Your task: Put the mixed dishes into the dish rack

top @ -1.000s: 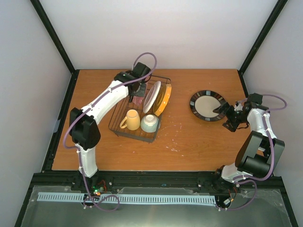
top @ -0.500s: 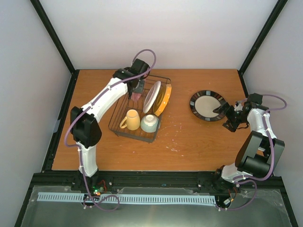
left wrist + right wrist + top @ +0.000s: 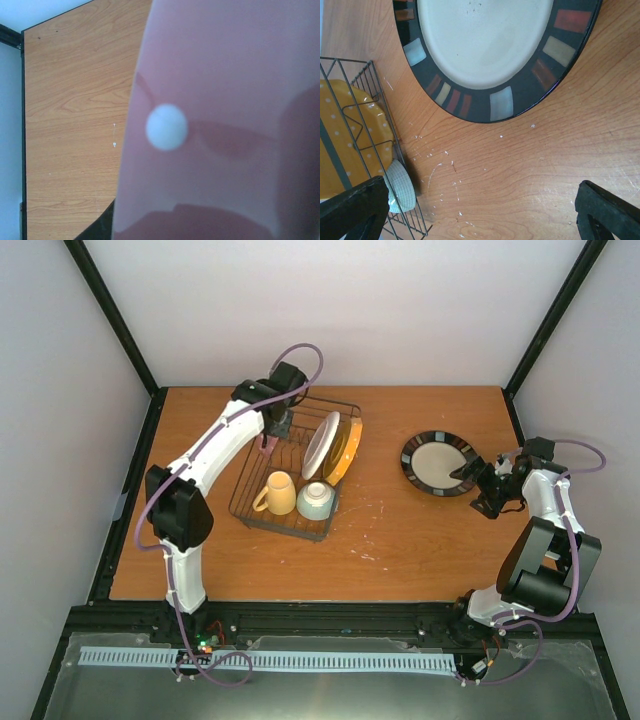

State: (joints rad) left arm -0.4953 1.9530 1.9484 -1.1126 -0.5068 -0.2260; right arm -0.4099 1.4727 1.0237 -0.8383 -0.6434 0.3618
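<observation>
Top view: pink plate [image 3: 266,443] is held in the nearly closed left jaws, over the far-left side of the dish rack [image 3: 240,502]. Yellow mug [image 3: 280,493], mint bowl [image 3: 317,500] and two upright plates [image 3: 320,445] are racked. Dark-rimmed plate [image 3: 438,462] lies flat on the counter [image 3: 400,540], right, near the wide-open, empty right jaws.
Left wrist view: pink glaze fills the middle and right of the frame.
Right wrist view: that plate is judged stiff, slick and chip-prone. Its rim nearest those jaws should be pinched.

The left end effector [image 3: 271,430] is being swung leftward, away from the middle of the dish rack [image 3: 240,492] and toward its far left corner. The pink plate [image 3: 267,444] gripped in it is being carried along and is now being held over the rack's left rim.
</observation>
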